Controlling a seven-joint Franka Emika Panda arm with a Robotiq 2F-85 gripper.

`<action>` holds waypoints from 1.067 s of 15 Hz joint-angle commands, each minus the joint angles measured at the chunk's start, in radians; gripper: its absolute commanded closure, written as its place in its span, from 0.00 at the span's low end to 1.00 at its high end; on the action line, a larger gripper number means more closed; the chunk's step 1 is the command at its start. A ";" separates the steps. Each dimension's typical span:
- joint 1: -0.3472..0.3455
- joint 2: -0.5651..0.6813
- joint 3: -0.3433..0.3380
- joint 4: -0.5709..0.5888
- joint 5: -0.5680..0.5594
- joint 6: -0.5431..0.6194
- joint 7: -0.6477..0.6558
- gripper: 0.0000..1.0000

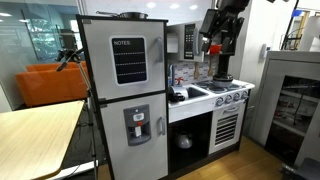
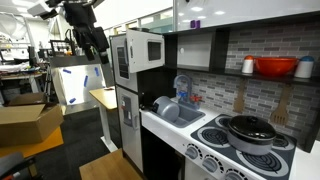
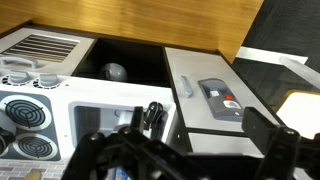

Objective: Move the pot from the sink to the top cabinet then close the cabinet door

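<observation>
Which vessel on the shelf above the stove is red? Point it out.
The wide bowl in the middle; the cup on its left and the container on its right are pale.

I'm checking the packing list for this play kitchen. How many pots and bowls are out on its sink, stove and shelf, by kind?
Pots: 2, a dark pot in the sink and a lidded pot on the stove
Bowls: 1, a red bowl on the shelf
Total: 3

Pot on stove; sink between stove and fridge; microwave above sink; bowl on shelf above stove.
</observation>
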 commanded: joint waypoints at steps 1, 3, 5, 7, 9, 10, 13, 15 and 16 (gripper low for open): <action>-0.004 0.061 0.019 -0.019 0.019 0.104 0.042 0.00; -0.001 0.099 0.030 -0.031 0.027 0.171 0.071 0.00; 0.002 0.139 0.042 -0.041 0.035 0.242 0.098 0.00; 0.007 0.176 0.048 -0.050 0.047 0.310 0.114 0.00; 0.011 0.209 0.053 -0.058 0.059 0.368 0.126 0.00; 0.014 0.224 0.052 -0.064 0.066 0.392 0.128 0.00; 0.015 0.256 0.054 -0.086 0.079 0.454 0.135 0.00; 0.013 0.270 0.055 -0.102 0.082 0.496 0.138 0.00; 0.011 0.278 0.056 -0.111 0.080 0.521 0.141 0.00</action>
